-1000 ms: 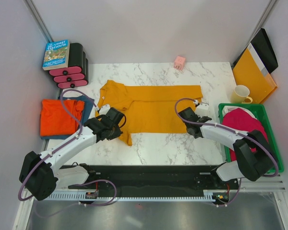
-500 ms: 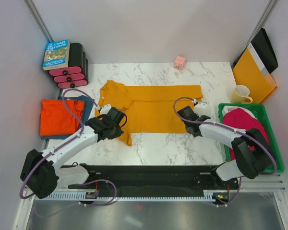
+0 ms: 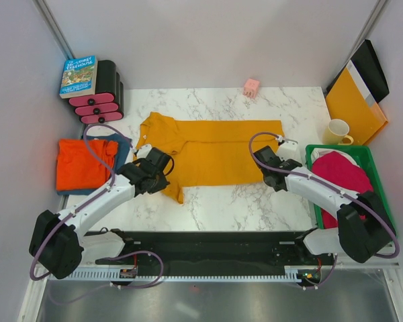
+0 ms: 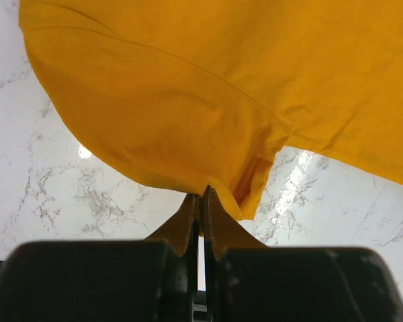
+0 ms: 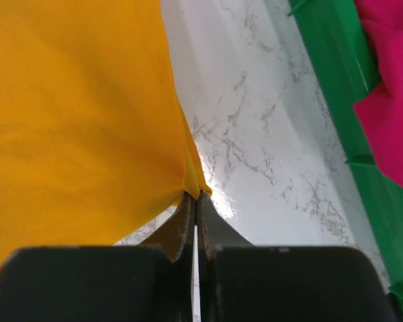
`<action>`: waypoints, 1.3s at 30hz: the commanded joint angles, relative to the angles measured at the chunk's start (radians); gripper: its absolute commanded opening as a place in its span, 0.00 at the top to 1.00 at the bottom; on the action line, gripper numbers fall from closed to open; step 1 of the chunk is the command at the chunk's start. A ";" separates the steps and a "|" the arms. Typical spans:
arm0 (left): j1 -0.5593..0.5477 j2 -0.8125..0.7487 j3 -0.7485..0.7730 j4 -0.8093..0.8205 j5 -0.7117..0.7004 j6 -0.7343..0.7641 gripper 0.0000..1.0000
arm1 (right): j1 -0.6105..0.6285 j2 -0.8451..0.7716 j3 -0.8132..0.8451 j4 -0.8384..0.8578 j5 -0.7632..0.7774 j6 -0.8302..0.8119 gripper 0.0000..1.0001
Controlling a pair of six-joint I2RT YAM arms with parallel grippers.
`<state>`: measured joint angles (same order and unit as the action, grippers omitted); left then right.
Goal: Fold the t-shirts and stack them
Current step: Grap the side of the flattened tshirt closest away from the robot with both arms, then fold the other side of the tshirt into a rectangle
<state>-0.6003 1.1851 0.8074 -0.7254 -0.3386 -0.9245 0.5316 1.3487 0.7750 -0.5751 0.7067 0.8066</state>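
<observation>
A mustard-yellow t-shirt [image 3: 211,149] lies spread across the middle of the marble table [image 3: 221,208]. My left gripper [image 3: 162,176] is shut on its near-left sleeve hem [image 4: 208,181]. At the shirt's near-right corner [image 5: 191,181], my right gripper [image 3: 269,166] is shut on the fabric, lifting it slightly. A folded red-orange t-shirt [image 3: 80,164] rests on a dusty blue t-shirt [image 3: 123,149] at the left. The magenta-pink t-shirt [image 3: 339,171] lies bunched in the green bin [image 3: 374,176], also showing in the right wrist view as pink cloth [image 5: 389,114].
A book [image 3: 78,75] lies on a black and pink rack [image 3: 101,94] at the back left. A small pink object [image 3: 252,86] sits at the back edge. A cream mug [image 3: 338,131] and a yellow-orange folder [image 3: 354,104] stand at the back right.
My right gripper has closed on the yellow shirt's near-right corner and risen slightly. My left gripper stayed shut on the sleeve, moving slightly.
</observation>
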 commanded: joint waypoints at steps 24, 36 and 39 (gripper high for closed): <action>0.321 -0.064 0.090 0.009 0.016 0.190 0.98 | -0.206 -0.214 -0.074 -0.114 -0.047 -0.004 1.00; 0.321 -0.068 0.150 0.067 0.020 0.257 0.98 | -0.209 -0.212 0.030 -0.071 -0.030 -0.124 1.00; 0.321 -0.048 0.186 0.067 -0.008 0.269 0.98 | -0.222 -0.192 0.053 -0.072 -0.010 -0.130 1.00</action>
<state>-0.2871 1.1320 0.9089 -0.7132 -0.2893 -0.7189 0.3283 1.1381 0.7624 -0.6502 0.6289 0.7017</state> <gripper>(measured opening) 0.031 0.011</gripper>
